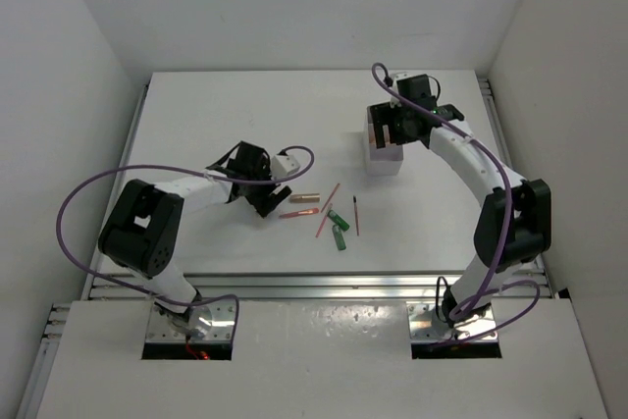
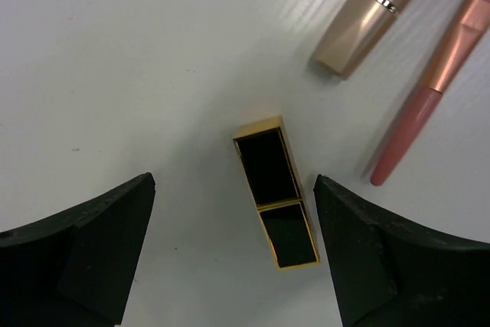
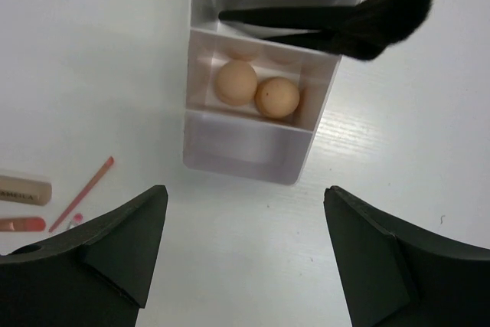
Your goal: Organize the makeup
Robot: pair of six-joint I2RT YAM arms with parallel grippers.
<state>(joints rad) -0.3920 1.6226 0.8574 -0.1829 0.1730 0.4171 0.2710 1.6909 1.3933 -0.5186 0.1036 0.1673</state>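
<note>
Lipstick (image 2: 276,198), black with gold edging, between the fingers (image 2: 88,254) of the left gripper (image 2: 233,181). Lies flat on the white bench (image 2: 115,51), nearer the right-hand finger in the wrist view, touches neither. Left fingers spread wide, clamped on nothing. Beyond the fingertips: one champagne-coloured tube (image 2: 371,17) with a metal band and pale capital lettering, cut off by the frame edge and not readable. Just beside it, one pink makeup brush (image 2: 429,101) with a rose-gold collar.

Fingers of the right gripper (image 3: 245,189) also wide apart, holding nothing, above the near end of a white three-compartment organizer (image 3: 245,147). Middle compartment holds two beige egg-shaped sponges (image 3: 235,82), side by side. Across the far compartment lies a black brush (image 3: 329,24), bristles overhanging the rim. Two dark handles show there; cannot tell whether one brush or two.

Loose on the bench between the arms, seen from overhead: two thin pencils, one pink (image 1: 329,208) and one red (image 1: 355,215), plus two green items (image 1: 339,235).
</note>
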